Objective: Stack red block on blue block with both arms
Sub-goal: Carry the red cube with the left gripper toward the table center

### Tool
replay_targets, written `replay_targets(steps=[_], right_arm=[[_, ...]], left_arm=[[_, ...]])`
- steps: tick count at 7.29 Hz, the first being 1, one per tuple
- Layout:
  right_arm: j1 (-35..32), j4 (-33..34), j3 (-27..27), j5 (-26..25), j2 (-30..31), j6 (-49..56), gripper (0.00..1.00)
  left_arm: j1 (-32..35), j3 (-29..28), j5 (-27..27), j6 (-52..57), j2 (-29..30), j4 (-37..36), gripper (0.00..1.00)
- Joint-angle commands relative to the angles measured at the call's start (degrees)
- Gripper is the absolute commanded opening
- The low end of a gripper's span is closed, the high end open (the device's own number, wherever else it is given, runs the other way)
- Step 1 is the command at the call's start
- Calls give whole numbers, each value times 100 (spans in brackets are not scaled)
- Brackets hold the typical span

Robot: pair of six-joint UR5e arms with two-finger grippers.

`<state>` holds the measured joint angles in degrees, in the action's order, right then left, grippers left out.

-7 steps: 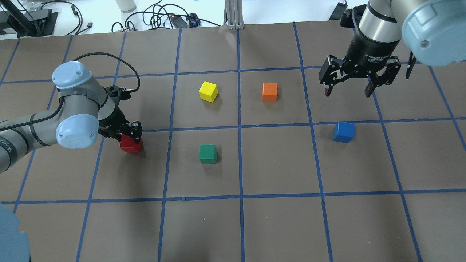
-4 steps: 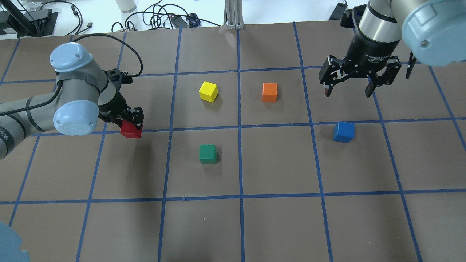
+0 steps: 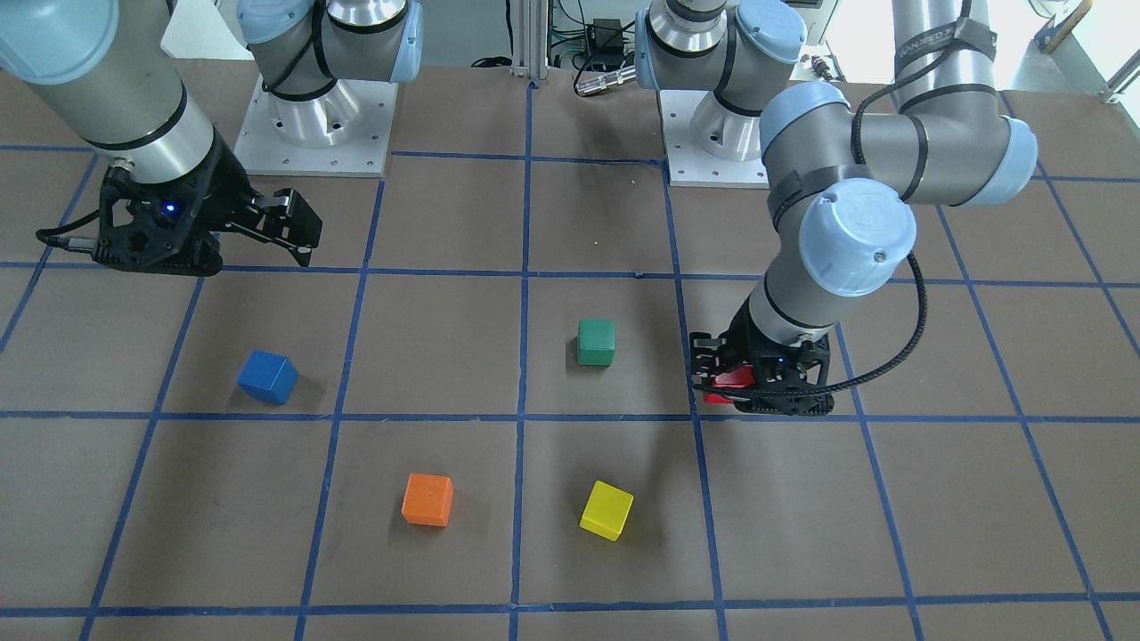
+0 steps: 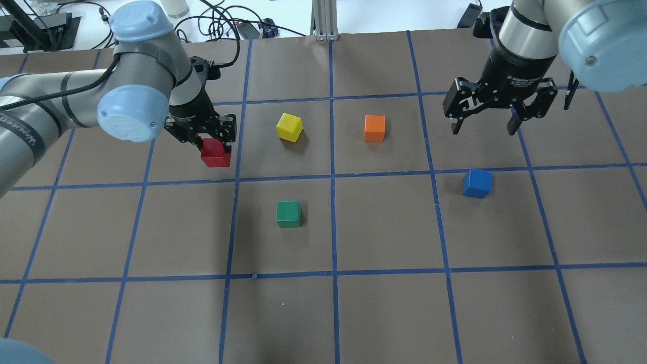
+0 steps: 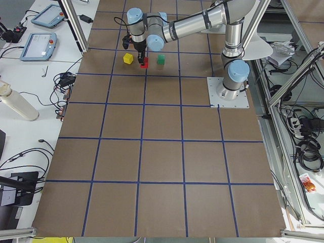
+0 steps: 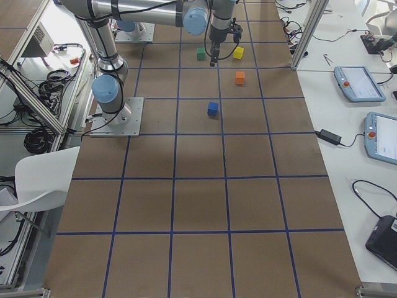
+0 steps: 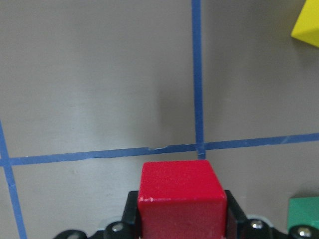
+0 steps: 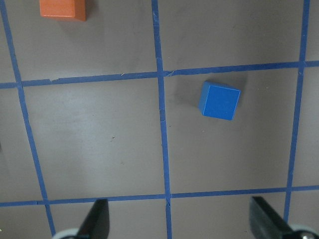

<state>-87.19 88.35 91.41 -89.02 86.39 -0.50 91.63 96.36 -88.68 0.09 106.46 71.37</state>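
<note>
My left gripper point(image 4: 215, 143) is shut on the red block point(image 4: 216, 153) and holds it above the table, left of the yellow cube. The left wrist view shows the red block point(image 7: 181, 198) between the jaws over a blue tape crossing. It also shows in the front view point(image 3: 723, 381). The blue block point(image 4: 476, 183) sits alone on the table at the right, a little skewed to the grid. My right gripper point(image 4: 484, 127) hangs open and empty above and behind it. The right wrist view shows the blue block point(image 8: 219, 101) ahead of the spread fingers point(image 8: 97, 220).
A green cube point(image 4: 288, 214), a yellow cube point(image 4: 289, 127) and an orange cube point(image 4: 374, 128) lie in the middle squares between red and blue. Blue tape lines grid the brown table point(image 4: 384, 303). The arm bases point(image 3: 312, 133) stand at the robot's side.
My left arm has lifted the red block off the table and carried it away from the robot and to the right. The right arm and the other cubes have not moved.
</note>
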Motion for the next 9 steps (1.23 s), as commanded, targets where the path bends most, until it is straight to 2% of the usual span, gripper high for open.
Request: replay_targets(steps=[1,3,6,9], right_arm=[[0,16,-9,7,-8,-12,100],[0,16,-18,7,9,-47,100],[0,7,-9,7,10,-47,100],[0,24,-9,-2,36,-12,100]], left_arm=[[591,-91,411,-866,120,-9,0],[1012,-91,631,-1333,304,-122,0],[1576,-56,904,-1958,770,-842,0],[1867,-73,905,-2258,1166,-1361,0]])
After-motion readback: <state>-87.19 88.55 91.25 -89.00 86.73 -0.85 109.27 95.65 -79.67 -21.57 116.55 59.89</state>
